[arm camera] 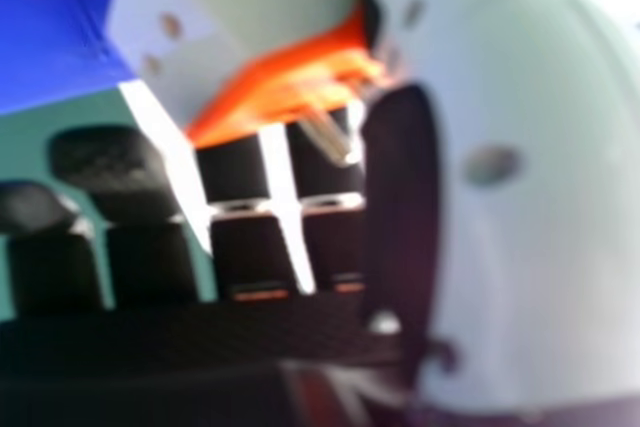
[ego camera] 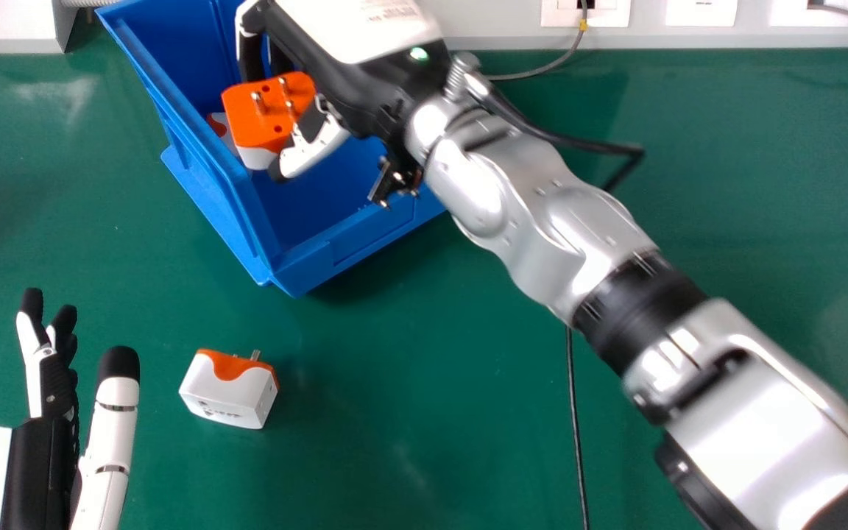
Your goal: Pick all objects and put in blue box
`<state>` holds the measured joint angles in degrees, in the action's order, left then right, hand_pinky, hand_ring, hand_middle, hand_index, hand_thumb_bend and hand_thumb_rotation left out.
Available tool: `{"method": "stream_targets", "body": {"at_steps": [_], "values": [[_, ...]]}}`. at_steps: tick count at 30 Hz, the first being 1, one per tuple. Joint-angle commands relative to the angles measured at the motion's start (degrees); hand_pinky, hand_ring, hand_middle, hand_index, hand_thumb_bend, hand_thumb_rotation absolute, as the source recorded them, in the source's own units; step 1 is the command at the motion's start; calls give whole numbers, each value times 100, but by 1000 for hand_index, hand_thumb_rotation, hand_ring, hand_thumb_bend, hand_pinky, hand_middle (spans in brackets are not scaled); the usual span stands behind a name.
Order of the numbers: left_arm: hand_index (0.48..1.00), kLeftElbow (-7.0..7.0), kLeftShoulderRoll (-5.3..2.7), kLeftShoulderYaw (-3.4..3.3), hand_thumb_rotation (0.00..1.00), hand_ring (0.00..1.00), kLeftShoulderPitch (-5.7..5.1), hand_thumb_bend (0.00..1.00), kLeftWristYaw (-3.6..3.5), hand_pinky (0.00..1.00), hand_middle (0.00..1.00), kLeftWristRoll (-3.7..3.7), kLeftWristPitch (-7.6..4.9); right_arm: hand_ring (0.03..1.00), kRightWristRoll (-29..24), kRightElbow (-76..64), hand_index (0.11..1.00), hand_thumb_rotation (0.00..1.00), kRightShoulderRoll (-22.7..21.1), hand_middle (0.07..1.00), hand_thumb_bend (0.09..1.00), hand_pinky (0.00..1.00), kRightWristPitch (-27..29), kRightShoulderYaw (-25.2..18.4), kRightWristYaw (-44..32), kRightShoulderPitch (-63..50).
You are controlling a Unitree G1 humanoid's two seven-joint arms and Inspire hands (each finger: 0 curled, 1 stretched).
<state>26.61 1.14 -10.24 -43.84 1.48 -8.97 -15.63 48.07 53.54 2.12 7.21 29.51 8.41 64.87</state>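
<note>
My right hand (ego camera: 317,147) pinches one adapter (ego camera: 256,121) over blue box (ego camera: 207,154); head view shows me second adapter (ego camera: 227,394); right hand view, thumb pad (arm camera: 402,197).

Blue box (ego camera: 354,248) — far end cut off.
</note>
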Motion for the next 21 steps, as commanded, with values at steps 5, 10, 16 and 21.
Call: {"method": "stream_targets", "body": {"at_steps": [5, 10, 16, 21], "values": [[1000, 259, 21, -23, 1000, 1000, -141, 472, -45, 1000, 1000, 48, -94, 166, 168, 1027, 470, 145, 298, 264, 490, 114, -289, 334, 357, 1065], [1000, 271, 31, -21, 1000, 1000, -154, 456, -99, 1000, 1000, 102, -75, 148, 60, 1386, 474, 146, 339, 247, 494, 91, -274, 363, 425, 1258], [1000, 279, 41, -60, 1000, 1000, -203, 452, -185, 1000, 1000, 188, -95, 106, -125, 1585, 481, 130, 352, 190, 504, 55, -244, 291, 468, 1298], [1000, 331, 46, -88, 1000, 1000, -260, 447, -217, 1000, 1000, 200, -89, 85, -94, 1720, 484, 121, 408, 164, 512, 38, -446, 407, 463, 1321]]}}
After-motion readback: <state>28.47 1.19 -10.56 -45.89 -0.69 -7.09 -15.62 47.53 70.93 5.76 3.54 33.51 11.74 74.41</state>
